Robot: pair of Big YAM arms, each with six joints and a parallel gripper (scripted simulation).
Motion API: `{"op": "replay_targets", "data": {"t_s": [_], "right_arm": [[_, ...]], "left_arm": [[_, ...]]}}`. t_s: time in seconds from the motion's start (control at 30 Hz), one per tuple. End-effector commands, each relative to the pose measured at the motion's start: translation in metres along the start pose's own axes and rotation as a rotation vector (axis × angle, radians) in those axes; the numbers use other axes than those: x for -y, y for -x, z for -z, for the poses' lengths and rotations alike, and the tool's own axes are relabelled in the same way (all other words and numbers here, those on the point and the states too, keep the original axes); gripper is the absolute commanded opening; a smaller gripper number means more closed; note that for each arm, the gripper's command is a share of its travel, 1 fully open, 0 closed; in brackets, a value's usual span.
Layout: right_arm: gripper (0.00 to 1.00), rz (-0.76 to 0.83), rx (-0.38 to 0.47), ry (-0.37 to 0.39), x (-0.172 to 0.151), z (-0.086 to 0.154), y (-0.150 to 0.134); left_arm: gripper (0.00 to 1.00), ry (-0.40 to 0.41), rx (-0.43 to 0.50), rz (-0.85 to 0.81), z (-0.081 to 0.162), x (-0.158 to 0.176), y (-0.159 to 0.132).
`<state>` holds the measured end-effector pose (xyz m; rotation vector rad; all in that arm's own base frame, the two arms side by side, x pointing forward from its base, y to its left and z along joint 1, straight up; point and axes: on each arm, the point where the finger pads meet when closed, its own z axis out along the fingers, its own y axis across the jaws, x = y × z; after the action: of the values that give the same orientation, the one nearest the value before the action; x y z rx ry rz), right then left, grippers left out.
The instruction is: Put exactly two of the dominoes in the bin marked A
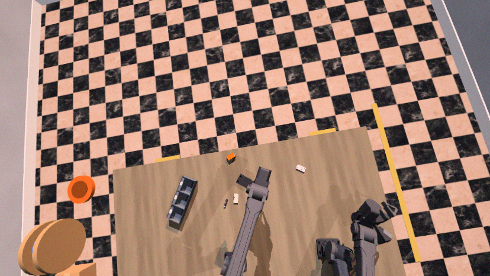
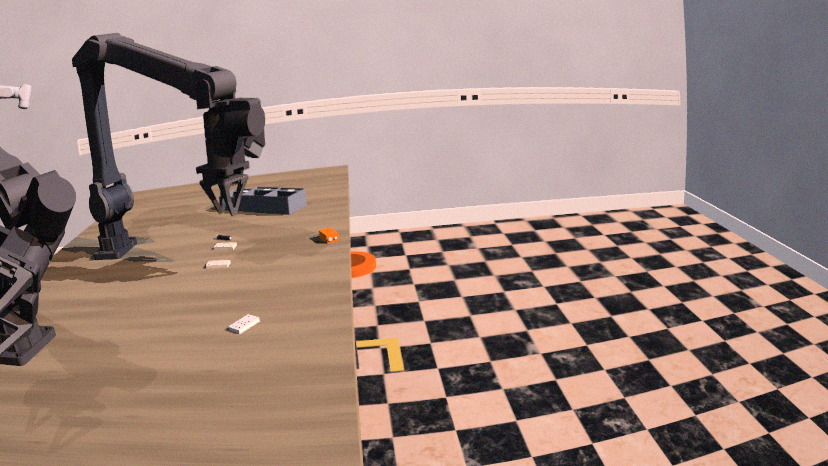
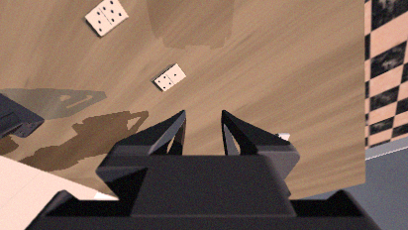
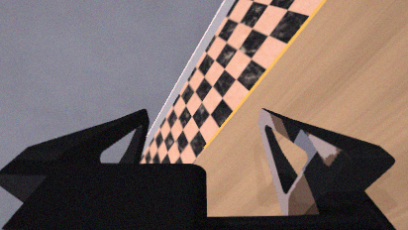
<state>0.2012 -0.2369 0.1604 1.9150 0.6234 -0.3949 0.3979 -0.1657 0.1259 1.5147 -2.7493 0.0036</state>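
Three white dominoes lie on the wooden table (image 1: 308, 219). One domino (image 1: 300, 167) (image 2: 243, 323) lies apart near the far edge. Another domino (image 1: 235, 198) (image 2: 224, 245) (image 3: 106, 17) lies mid-table, next to a small dark piece (image 1: 225, 203) (image 2: 223, 236). The third domino (image 2: 217, 263) (image 3: 169, 77) lies just beyond my left gripper's fingertips and is hidden under the arm in the top view. My left gripper (image 2: 223, 202) (image 3: 203, 115) points down above the table, partly open and empty. My right gripper (image 4: 203, 115) is wide open and empty by the table's side edge. The grey three-compartment bin (image 1: 181, 200) (image 2: 272, 199) stands flat; its labels read F, A and R.
An orange block (image 1: 230, 156) (image 2: 328, 235) sits near the table's far edge. An orange ring (image 1: 80, 188) (image 2: 362, 263) lies on the checkered floor. Yellow tape (image 1: 394, 178) marks the floor beside the table. The right arm (image 1: 368, 222) is folded near its base.
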Motion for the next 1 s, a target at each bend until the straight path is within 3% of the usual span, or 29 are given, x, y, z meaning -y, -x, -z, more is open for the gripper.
{"op": "replay_targets", "data": {"t_s": [0.0,0.97], "right_arm": [[1.0,-0.009,0.006,0.0,-0.003,-0.001,0.002],[1.0,-0.009,0.006,0.0,-0.003,-0.001,0.002]], "left_arm": [[0.39,-0.056,0.013,0.047,0.011,0.044,-0.007],[0.39,-0.031,-0.001,0.047,-0.034,0.199,-0.163]]}}
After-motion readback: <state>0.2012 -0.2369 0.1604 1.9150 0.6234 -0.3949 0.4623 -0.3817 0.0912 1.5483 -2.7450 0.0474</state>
